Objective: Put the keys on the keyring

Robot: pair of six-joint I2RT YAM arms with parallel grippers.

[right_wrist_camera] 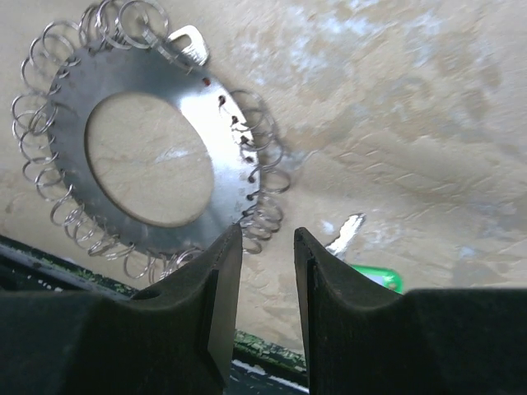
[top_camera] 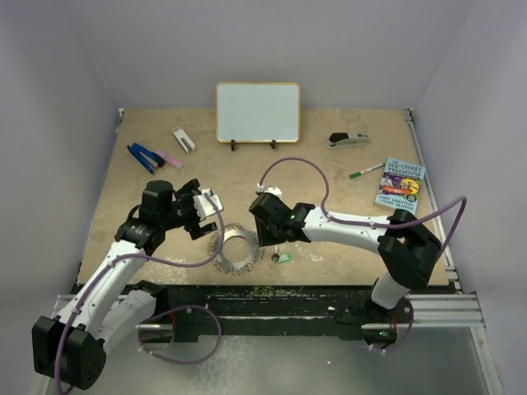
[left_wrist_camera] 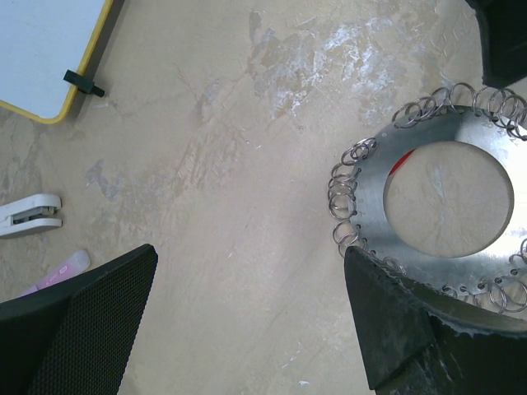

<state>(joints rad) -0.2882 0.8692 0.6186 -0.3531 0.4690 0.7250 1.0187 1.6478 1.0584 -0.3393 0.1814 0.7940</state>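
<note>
The keyring (top_camera: 235, 252), a flat silver ring fringed with small wire loops, lies near the table's front edge. It also shows in the left wrist view (left_wrist_camera: 375, 177) and the right wrist view (right_wrist_camera: 222, 148). The green-headed key (top_camera: 284, 257) lies just right of it, its head partly behind my right finger (right_wrist_camera: 375, 276). A red streak (left_wrist_camera: 401, 160) shows at the ring's inner edge, and a silver key blade (right_wrist_camera: 189, 41) pokes out from under the rim. My left gripper (top_camera: 206, 216) is wide open and empty (left_wrist_camera: 249, 255), left of the ring. My right gripper (top_camera: 268, 236) hovers between ring and green key, jaws narrowly apart and empty (right_wrist_camera: 268, 239).
A whiteboard (top_camera: 257, 113) stands at the back. A stapler (top_camera: 348, 140), a green-capped pen (top_camera: 365, 171) and a book (top_camera: 400, 183) lie at the right. A blue stapler, a pink piece (top_camera: 171, 159) and a white clip (top_camera: 184, 141) lie at the back left.
</note>
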